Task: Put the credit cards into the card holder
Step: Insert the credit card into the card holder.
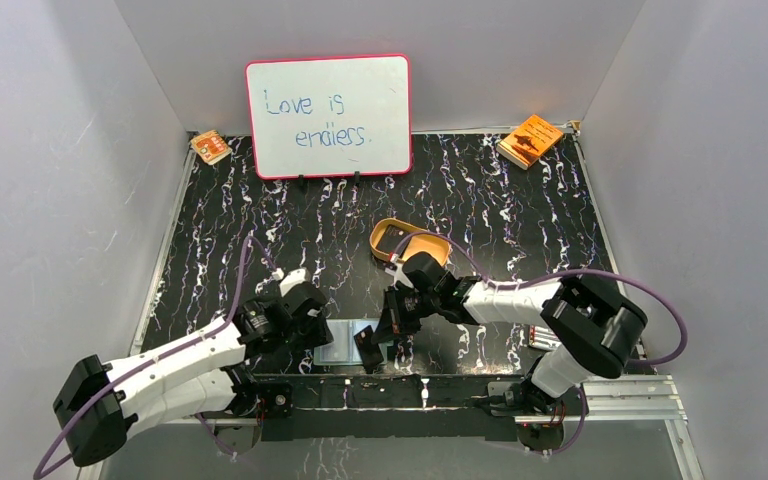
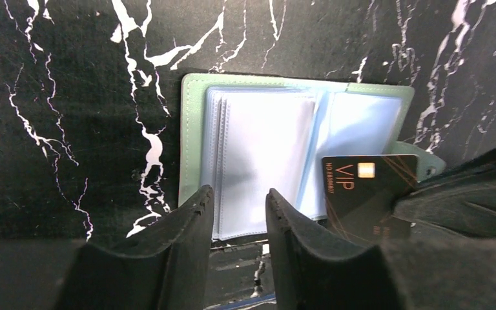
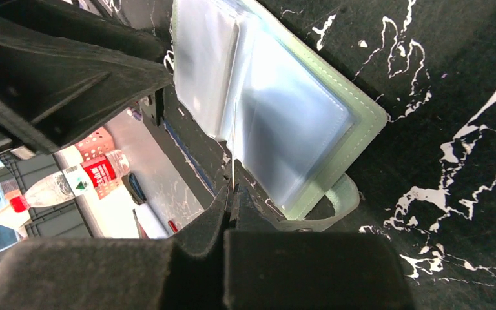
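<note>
Top cam overhead, far; wrist cams close; all prob. share card holder [image 2: 252, 155].

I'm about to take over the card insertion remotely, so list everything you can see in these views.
Sage-green bifold card holder with clear sleeves: one, green, lying open at the table's near edge.
Black VIP credit card: one, black, at the holder's right side, held by the right gripper.
Tan-gold oval tray: one, mid-table behind the right gripper; dark contents, count unclear.
Orange booklets: two, back left corner and back right corner.
Pink-framed whiteboard: one, white, back centre, reads "Love is endless."
Black marble-pattern table: one, white-veined.
Left gripper: black, open, at the holder's left side.
Right gripper: black, shut on the card.
</note>
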